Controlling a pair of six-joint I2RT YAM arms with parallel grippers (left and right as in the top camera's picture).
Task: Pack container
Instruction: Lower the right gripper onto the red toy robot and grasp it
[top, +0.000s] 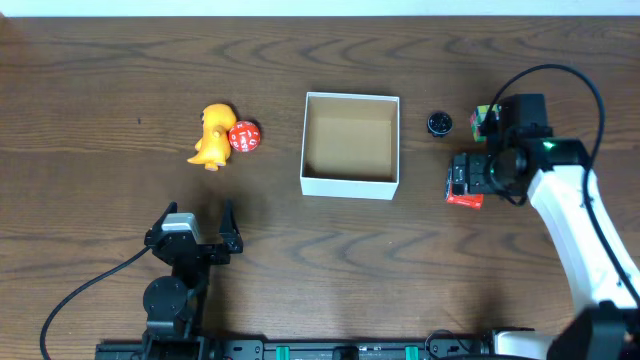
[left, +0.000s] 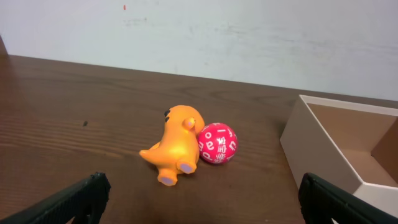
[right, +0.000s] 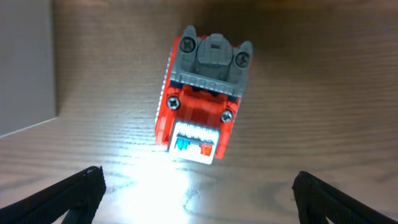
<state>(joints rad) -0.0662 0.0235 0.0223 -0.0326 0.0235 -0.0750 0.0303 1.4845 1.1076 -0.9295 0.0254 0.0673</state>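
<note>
One container (top: 349, 185) near right gripper (top: 464, 182)

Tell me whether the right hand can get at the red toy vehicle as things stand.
Probably yes. The right hand hangs open directly over the red toy vehicle, which lies on bare table, apart from the container; nothing covers it.

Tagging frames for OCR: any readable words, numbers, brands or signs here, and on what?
No whole word reads cleanly enough to quote.
Red ball: white letters and characters all over, only a few legible, such as "a".
Red toy: no lettering; its white panel shows only a blue and a red patch.
Box, orange toy: no print visible.
Black disc, cube: too small to tell.
</note>
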